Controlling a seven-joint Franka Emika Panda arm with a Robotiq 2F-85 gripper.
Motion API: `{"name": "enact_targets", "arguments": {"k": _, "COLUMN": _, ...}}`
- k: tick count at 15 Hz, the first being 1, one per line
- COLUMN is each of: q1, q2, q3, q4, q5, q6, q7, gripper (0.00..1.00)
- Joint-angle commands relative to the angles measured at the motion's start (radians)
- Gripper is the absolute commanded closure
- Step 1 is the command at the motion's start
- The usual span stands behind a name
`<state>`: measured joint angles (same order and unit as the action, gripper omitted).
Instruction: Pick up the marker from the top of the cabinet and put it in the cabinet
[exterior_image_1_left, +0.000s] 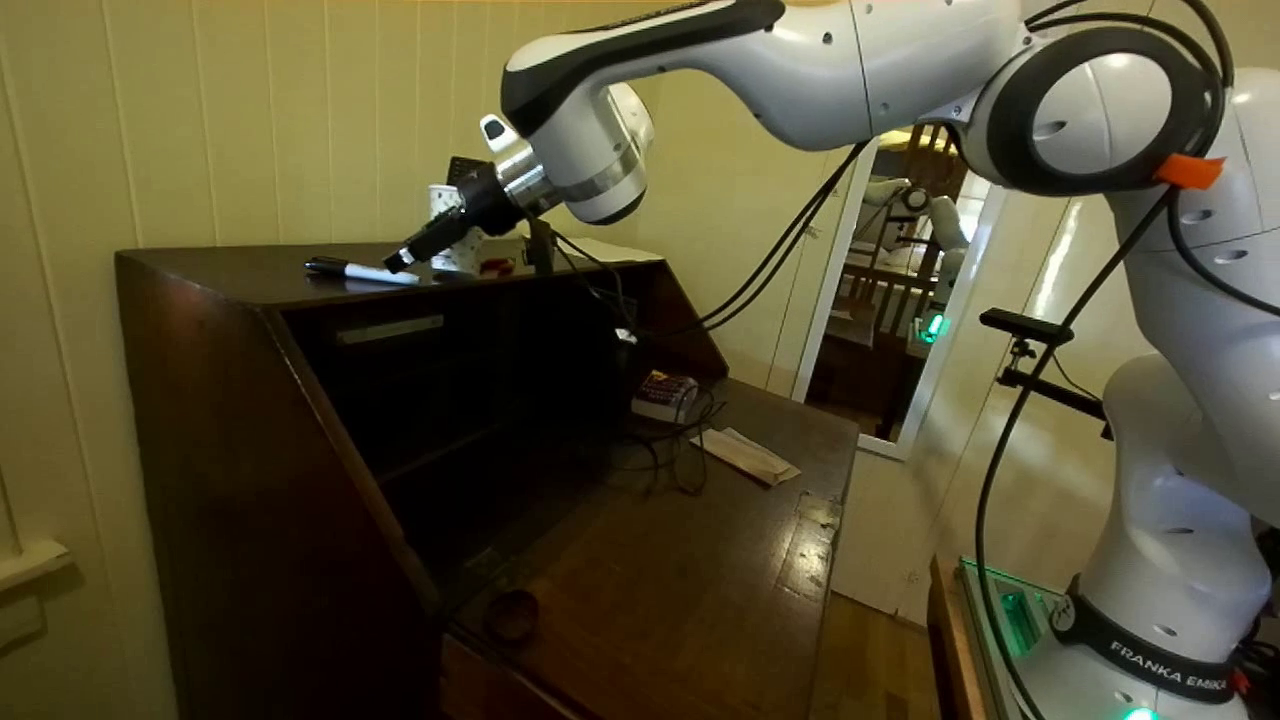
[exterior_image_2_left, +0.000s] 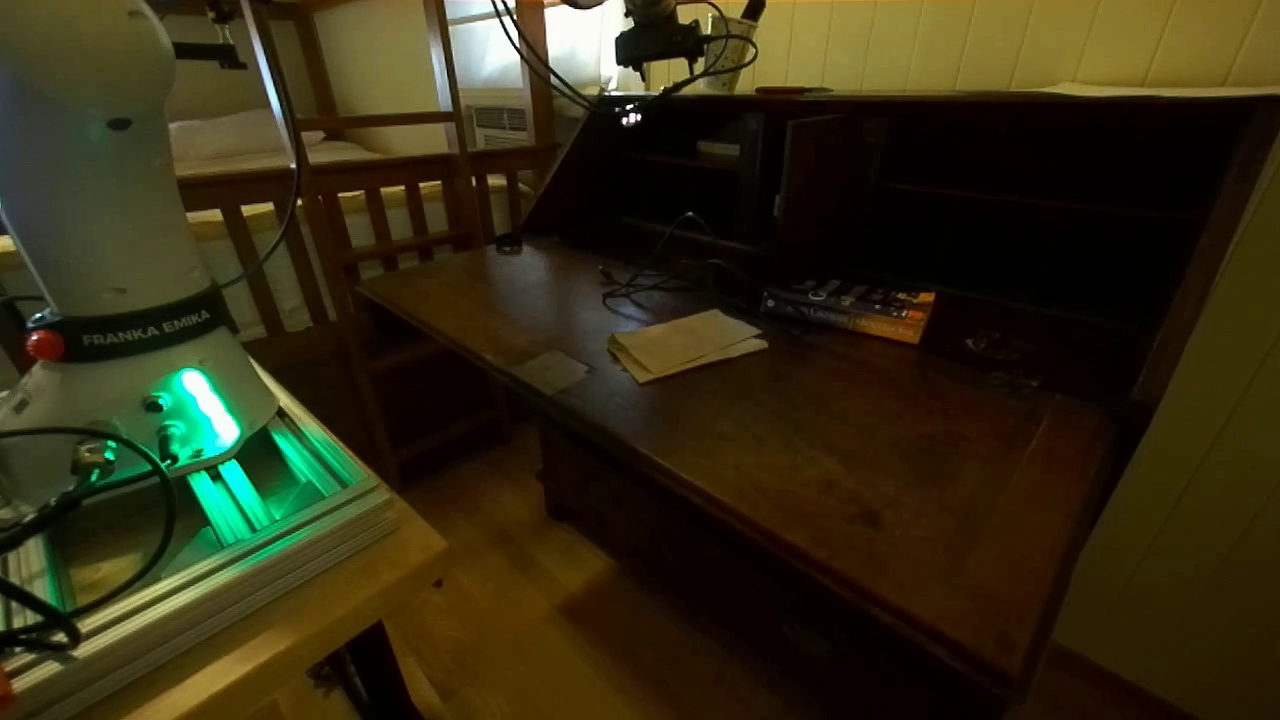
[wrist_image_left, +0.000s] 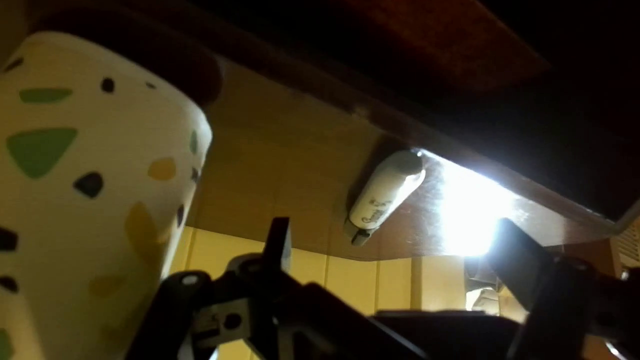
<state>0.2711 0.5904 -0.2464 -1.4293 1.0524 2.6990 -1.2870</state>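
Note:
The marker (exterior_image_1_left: 365, 272) lies flat on top of the dark brown cabinet (exterior_image_1_left: 230, 480), near its front edge, with its dark cap pointing away from my gripper in an exterior view. My gripper (exterior_image_1_left: 398, 262) is tilted down over the cabinet top, close to the marker's pale end. In the wrist view, which stands upside down, the marker (wrist_image_left: 387, 190) sits between the lines of the two spread fingers and apart from them. The gripper (wrist_image_left: 395, 237) is open and empty. The cabinet's front panel (exterior_image_2_left: 880, 450) is folded down. The marker is visible in that exterior view.
A speckled white cup (wrist_image_left: 100, 175) stands on the cabinet top right beside my gripper, also in an exterior view (exterior_image_2_left: 730, 62). Papers (exterior_image_1_left: 605, 250) lie farther along the top. A book (exterior_image_2_left: 850, 308), cables (exterior_image_2_left: 650, 275) and folded paper (exterior_image_2_left: 690, 342) lie on the lowered panel.

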Motion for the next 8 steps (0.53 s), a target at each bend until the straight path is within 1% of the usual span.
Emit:
{"name": "enact_targets", "arguments": {"k": 1, "q1": -0.017, "q2": 0.083, "q3": 0.007, "q4": 0.126, "q5": 0.018, "q6": 0.002, "q7": 0.052, "gripper": 0.00}}
{"name": "enact_targets", "arguments": {"k": 4, "q1": -0.009, "q2": 0.100, "q3": -0.008, "q4": 0.153, "q5": -0.013, "q6": -0.030, "q7": 0.112, "gripper": 0.00}}
{"name": "enact_targets", "arguments": {"k": 5, "q1": -0.097, "q2": 0.082, "q3": 0.118, "q4": 0.145, "q5": -0.138, "q6": -0.003, "q7": 0.181, "gripper": 0.00}}
{"name": "enact_targets", "arguments": {"k": 6, "q1": -0.105, "q2": 0.081, "q3": 0.129, "q4": 0.145, "q5": -0.177, "q6": -0.007, "q7": 0.214, "gripper": 0.00}}
{"name": "enact_targets", "arguments": {"k": 8, "q1": -0.147, "q2": 0.077, "q3": 0.180, "q4": 0.144, "q5": -0.294, "q6": -0.036, "q7": 0.319, "gripper": 0.00}}
